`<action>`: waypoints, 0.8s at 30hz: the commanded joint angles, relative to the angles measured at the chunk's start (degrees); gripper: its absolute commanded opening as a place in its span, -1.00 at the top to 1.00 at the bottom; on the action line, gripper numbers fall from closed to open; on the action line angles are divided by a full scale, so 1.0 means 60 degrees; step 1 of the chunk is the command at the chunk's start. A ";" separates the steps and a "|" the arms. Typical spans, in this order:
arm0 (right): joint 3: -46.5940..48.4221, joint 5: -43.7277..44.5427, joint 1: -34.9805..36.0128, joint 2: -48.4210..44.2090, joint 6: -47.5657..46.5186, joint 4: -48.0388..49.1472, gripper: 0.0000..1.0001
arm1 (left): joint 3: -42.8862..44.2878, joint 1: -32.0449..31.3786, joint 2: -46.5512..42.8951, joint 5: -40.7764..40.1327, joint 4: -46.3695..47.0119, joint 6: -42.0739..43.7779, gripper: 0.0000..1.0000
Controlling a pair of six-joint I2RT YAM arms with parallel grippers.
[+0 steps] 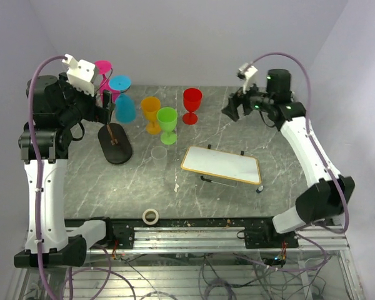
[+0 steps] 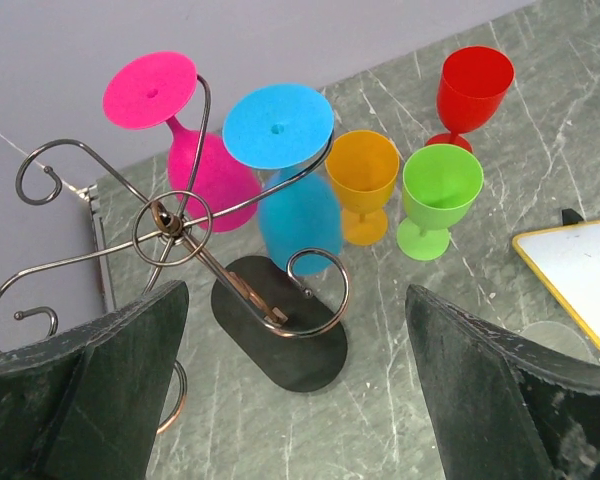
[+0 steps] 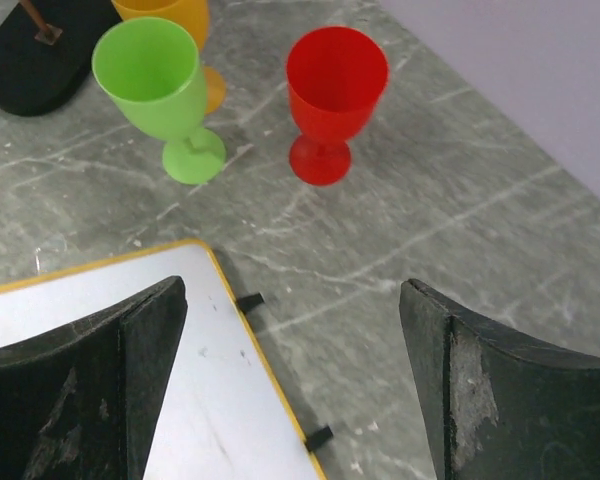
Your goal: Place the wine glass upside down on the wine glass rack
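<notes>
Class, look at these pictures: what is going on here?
The pink glass and blue glass already hang upside down on the wine glass rack. The left gripper is open and empty above the rack. The right gripper, also open, hovers over the table near the red glass, which stands upright with the orange glass and green glass, none of them held.
</notes>
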 commanded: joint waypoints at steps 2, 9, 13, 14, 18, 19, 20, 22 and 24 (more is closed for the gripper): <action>0.1294 0.1427 0.1658 0.1399 0.0717 0.0322 -0.71 | 0.0000 0.0393 0.0164 0.0994 0.0354 0.0023 -1.00; 0.3026 0.2474 0.3111 0.3392 0.1524 0.0428 -0.56 | -0.0168 0.0955 0.0097 0.1033 0.0041 0.0375 -0.98; 0.3846 0.3071 0.3657 0.4352 0.2039 0.0510 -0.42 | -0.0473 0.1338 0.0024 0.1360 0.0019 0.0299 -0.95; 0.4035 0.3211 0.3734 0.4595 0.2144 0.0466 -0.39 | -0.0526 0.1410 0.0022 0.1507 0.0037 0.0231 -0.94; 0.5034 0.3709 0.3952 0.5591 0.2460 0.0102 -0.29 | -0.0548 0.1567 0.0078 0.2043 0.0130 -0.0065 -0.93; 0.5262 0.3809 0.4002 0.5857 0.2515 0.0005 -0.27 | -0.0512 0.1592 0.0100 0.2129 0.0146 -0.0099 -0.93; 0.5494 0.3920 0.4041 0.6046 0.2550 -0.0090 -0.24 | -0.0456 0.1623 0.0125 0.2167 0.0135 -0.0108 -0.93; 0.5862 0.4193 0.4141 0.6395 0.2591 -0.0248 -0.17 | -0.0363 0.1673 0.0155 0.2128 0.0127 -0.0081 -0.93; 0.6194 0.4551 0.4233 0.6688 0.2531 -0.0371 -0.11 | -0.0345 0.1720 0.0157 0.2063 0.0131 -0.0040 -0.93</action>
